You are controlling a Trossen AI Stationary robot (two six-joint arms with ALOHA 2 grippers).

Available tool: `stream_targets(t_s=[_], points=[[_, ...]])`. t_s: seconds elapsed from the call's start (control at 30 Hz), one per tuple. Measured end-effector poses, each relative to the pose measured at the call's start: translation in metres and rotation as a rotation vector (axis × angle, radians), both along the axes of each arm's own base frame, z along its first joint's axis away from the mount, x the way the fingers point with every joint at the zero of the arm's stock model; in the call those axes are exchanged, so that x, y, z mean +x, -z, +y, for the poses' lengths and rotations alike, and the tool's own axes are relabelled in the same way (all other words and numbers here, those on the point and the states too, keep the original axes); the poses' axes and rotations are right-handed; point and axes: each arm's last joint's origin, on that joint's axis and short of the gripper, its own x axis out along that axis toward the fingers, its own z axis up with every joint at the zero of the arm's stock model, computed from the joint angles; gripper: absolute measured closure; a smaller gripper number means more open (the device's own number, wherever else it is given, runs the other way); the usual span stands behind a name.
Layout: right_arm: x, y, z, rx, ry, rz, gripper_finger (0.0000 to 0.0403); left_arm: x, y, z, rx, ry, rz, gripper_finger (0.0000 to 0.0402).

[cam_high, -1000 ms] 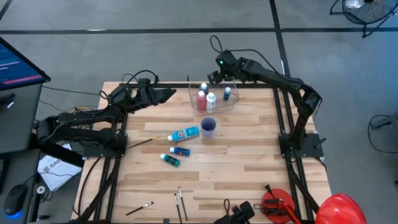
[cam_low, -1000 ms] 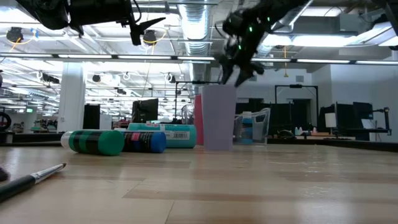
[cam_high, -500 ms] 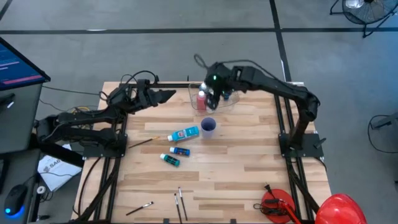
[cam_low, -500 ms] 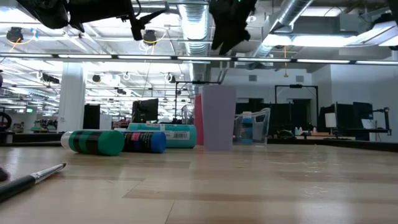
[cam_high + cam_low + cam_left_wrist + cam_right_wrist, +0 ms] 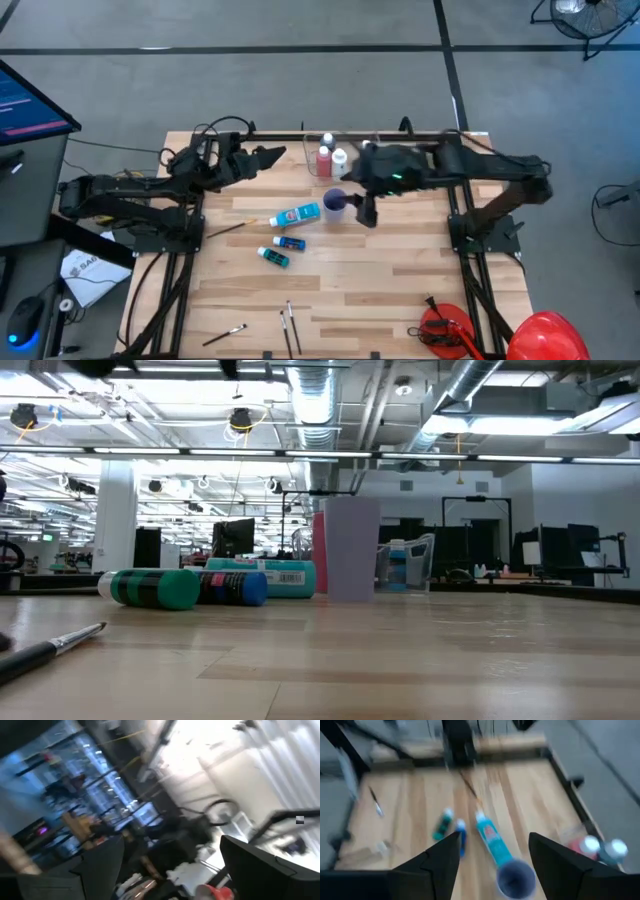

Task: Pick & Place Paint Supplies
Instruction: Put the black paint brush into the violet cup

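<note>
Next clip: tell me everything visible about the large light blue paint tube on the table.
The large light blue paint tube lies flat on the wooden table, white cap toward the left arm's side, a printed label along its plastic-looking body. Its other end points at the small blue-purple cup, beside it; contact cannot be judged. Two smaller tubes lie just below it. No hand touches it; the right hand hovers past the cup, empty.

- From above, even light falls on my table (image 5: 400, 260); shadows are soft and short.
- At table height, ceiling lamps (image 5: 240, 420) glare white, and the near brush (image 5: 50, 648) lies out of focus.
- My left wrist picture is smeared by motion, with white glare washing out one side.
- My right wrist picture is blurred; the tubes (image 5: 490, 837) have soft edges.
</note>
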Motion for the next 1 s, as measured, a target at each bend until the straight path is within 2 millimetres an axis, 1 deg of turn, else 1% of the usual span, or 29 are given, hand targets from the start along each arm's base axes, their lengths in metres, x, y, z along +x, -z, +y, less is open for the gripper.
stream_targets(t_s=[0.07,0.13,0.23,0.3,0.4,0.67,0.73,0.8,0.9,1.0], points=[[-0.013,-0.007,0.008,0.013,0.005,-0.098,0.0180,0.002,-0.014,-0.006,0.048,0.016,-0.039,0.0079],[-0.025,-0.007,0.014,0.042,0.001,-0.152,0.0184,0.007,-0.025,-0.011,0.111,0.049,-0.057,0.0079],[-0.034,-0.005,0.020,0.098,-0.003,-0.262,0.0192,0.013,-0.037,-0.020,0.135,0.084,-0.078,0.0079],[-0.037,-0.003,0.024,0.142,-0.004,-0.325,0.0198,0.017,-0.044,-0.026,0.136,0.074,-0.101,0.0079],[-0.040,-0.001,0.031,0.180,-0.022,-0.387,0.0207,0.022,-0.047,-0.031,0.131,0.062,-0.098,0.0079],[-0.039,-0.006,0.053,0.225,-0.096,-0.469,0.0229,0.022,-0.049,-0.032,0.074,0.065,-0.108,0.0079],[-0.034,-0.006,0.055,0.231,-0.101,-0.485,0.0235,0.022,-0.049,-0.032,0.059,0.076,-0.110,0.0079],[-0.033,-0.003,0.056,0.228,-0.100,-0.475,0.0240,0.022,-0.049,-0.032,0.057,0.077,-0.111,0.0079],[-0.031,-0.007,0.056,0.236,-0.099,-0.511,0.0247,0.022,-0.049,-0.032,0.057,0.076,-0.113,0.0079],[-0.029,-0.005,0.057,0.234,-0.098,-0.502,0.0253,0.021,-0.049,-0.032,0.057,0.077,-0.116,0.0079]])
